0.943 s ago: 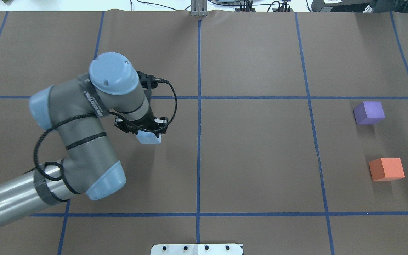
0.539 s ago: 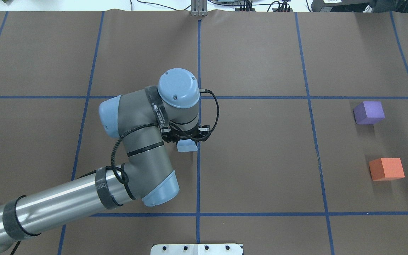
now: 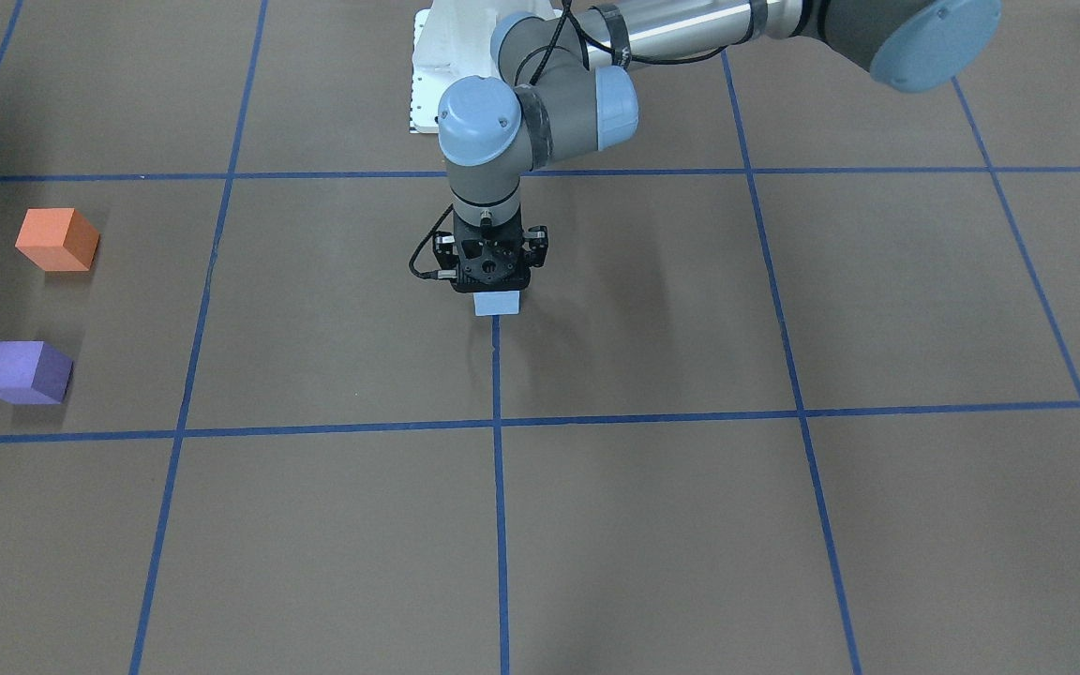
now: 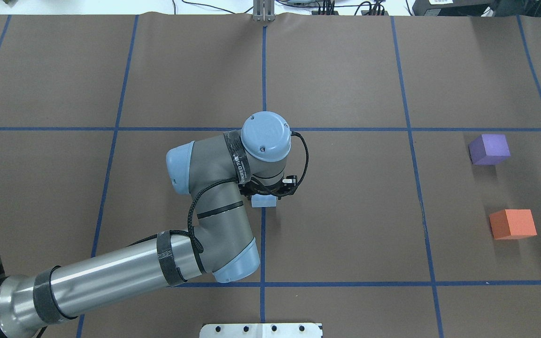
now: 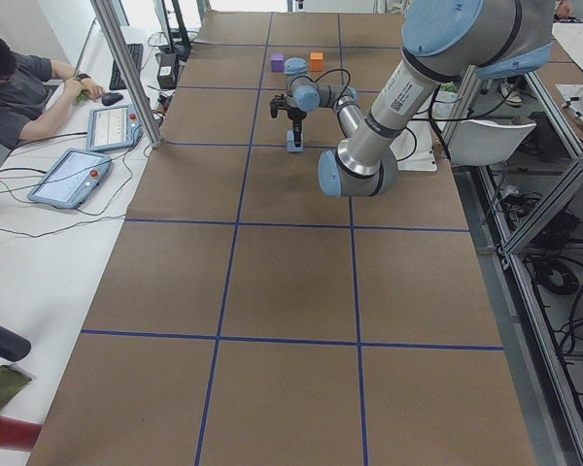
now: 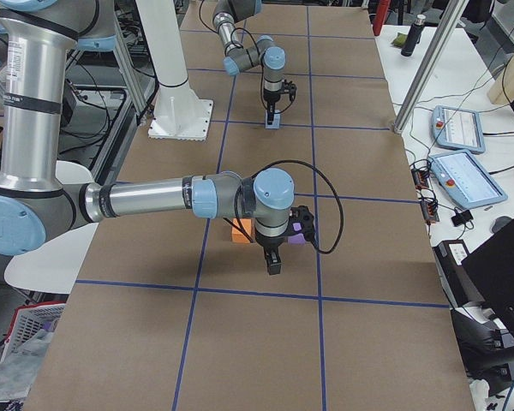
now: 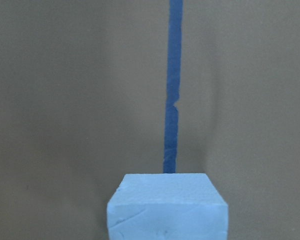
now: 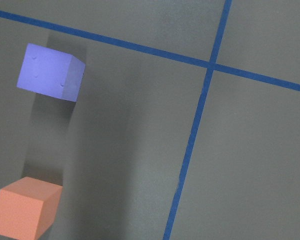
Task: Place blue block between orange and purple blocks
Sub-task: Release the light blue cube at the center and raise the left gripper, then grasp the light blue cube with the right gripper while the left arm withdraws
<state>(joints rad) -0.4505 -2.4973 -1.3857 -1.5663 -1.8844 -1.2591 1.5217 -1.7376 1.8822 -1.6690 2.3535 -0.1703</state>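
My left gripper is opening around the light blue block and lets it go on the mat at the table's centre line. The block also shows in the front view and at the bottom of the left wrist view. The purple block and the orange block sit far to the right with a gap between them. Both show in the right wrist view, purple and orange. My right gripper shows only in the exterior right view, in front of those blocks; I cannot tell whether it is open or closed.
Blue tape lines grid the brown mat. The white robot base plate is at the near edge. An operator sits at a side desk with tablets, behind a metal pole.
My left arm has carried the blue block to the right, from the left half of the table to the centre line. The purple and orange blocks have not moved.
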